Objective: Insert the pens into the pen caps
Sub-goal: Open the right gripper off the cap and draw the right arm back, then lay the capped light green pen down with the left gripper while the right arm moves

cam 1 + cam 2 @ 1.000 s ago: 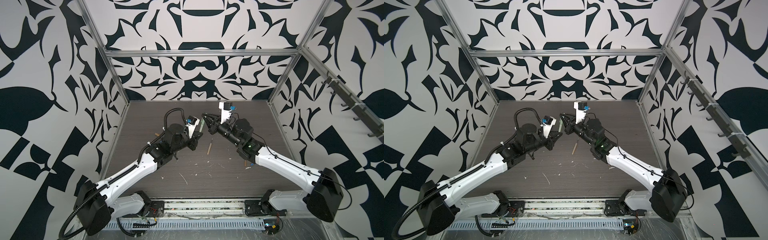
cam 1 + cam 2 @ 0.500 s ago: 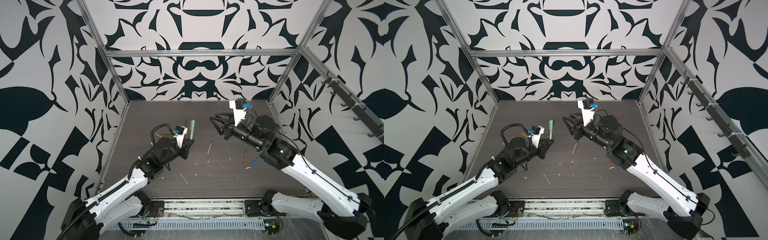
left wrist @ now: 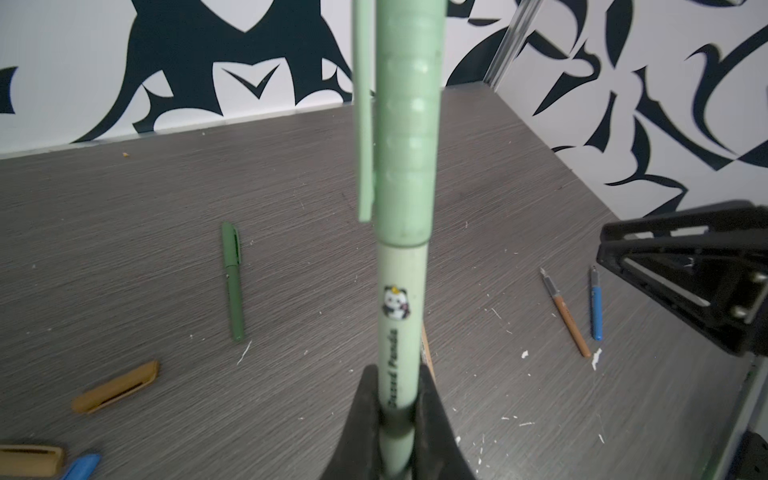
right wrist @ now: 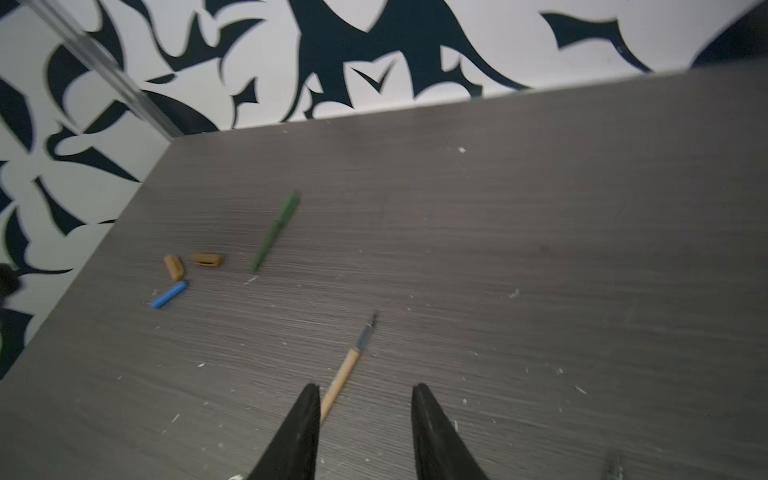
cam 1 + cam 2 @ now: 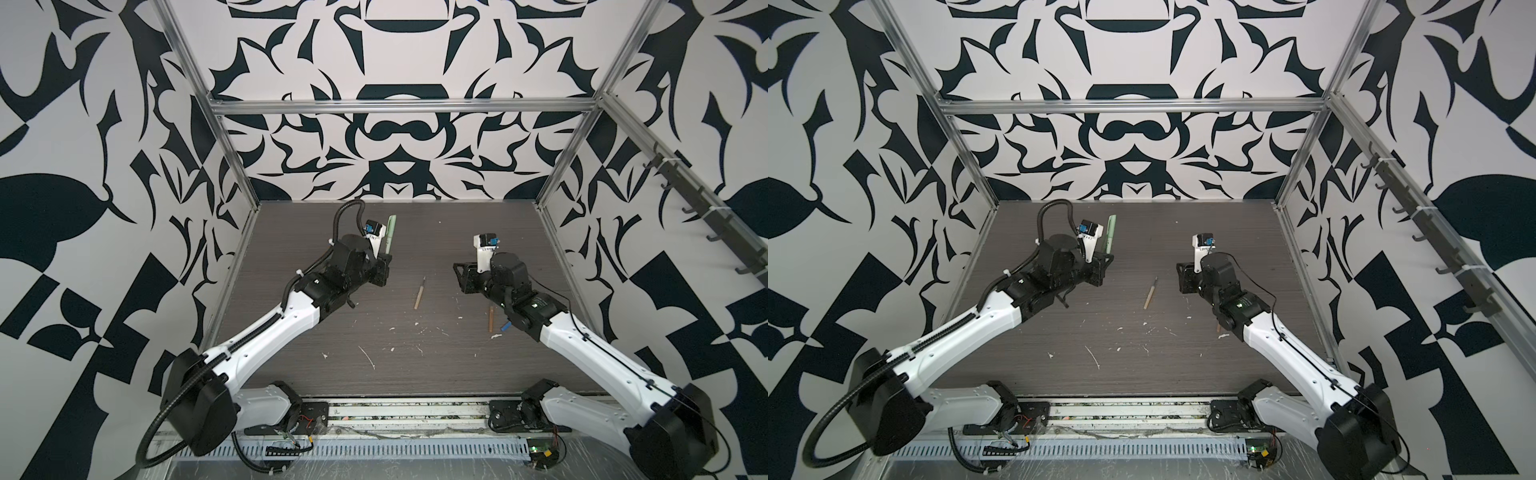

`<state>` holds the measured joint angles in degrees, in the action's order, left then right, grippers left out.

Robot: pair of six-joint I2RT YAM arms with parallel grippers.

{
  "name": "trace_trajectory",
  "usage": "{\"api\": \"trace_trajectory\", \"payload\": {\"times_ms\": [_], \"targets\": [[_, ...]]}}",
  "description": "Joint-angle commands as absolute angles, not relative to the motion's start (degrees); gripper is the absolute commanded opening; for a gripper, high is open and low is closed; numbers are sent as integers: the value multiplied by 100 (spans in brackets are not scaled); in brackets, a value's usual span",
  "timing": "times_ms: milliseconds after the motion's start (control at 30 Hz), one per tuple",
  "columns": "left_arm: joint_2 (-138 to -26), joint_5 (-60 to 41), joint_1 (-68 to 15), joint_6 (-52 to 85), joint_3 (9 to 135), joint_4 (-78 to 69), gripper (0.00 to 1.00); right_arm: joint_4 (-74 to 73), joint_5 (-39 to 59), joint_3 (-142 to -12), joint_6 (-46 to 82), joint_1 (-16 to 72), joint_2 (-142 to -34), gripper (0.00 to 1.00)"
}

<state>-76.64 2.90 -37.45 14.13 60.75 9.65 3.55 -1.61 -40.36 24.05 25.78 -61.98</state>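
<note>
Grey wood-grain tabletop (image 5: 436, 245) carries everything; the left arm (image 5: 274, 328) and the right arm (image 5: 582, 345) reach over it from the near edge. The left tool (image 3: 401, 376) is clenched on the lower end of the pale green pen (image 3: 402, 299), which stands upright above it with the pale green cap (image 3: 409, 124) on its top end; whether that cap is pushed fully home I cannot tell. The right tool (image 4: 363, 388) is released and empty, fingers apart above the tabletop, well higher than the tan pen (image 4: 343, 376), which lies uncapped near the middle in both top views. The dark green pen (image 3: 232, 282) lies flat and looks capped. The orange-brown pen (image 3: 565, 316) and blue pen (image 3: 595, 307) lie side by side, uncapped, close beside the right arm. Two brown caps (image 4: 174, 267) and the blue cap (image 4: 168, 294) sit together on the left arm's side, well apart from their pens. White flecks (image 5: 368, 357) dot the surface.

Risks, as I judge them: the pale green pen is held only near one end, so a hard set-down could lever it out of the grip or pop a half-seated cap. The tan pen is thin and lies flat, so an off-centre closing would roll it away rather than lift it. The right arm lies close over the blue pen and could sweep it.
</note>
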Motion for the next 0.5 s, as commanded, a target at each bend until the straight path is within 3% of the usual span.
{"api": "trace_trajectory", "payload": {"times_ms": [0,233,467], "targets": [[-8465,-101,-3460,1496,6638,2033,0,-681,-30,-3702,2908,2481,-6446,33],[-10653,-123,-3346,1510,8740,3582,0,-2131,-567,-2612,3409,2487,-6864,29],[-12230,170,-3264,1737,10130,4236,0,-2133,-1302,-2327,3599,2496,-6635,29]]}}
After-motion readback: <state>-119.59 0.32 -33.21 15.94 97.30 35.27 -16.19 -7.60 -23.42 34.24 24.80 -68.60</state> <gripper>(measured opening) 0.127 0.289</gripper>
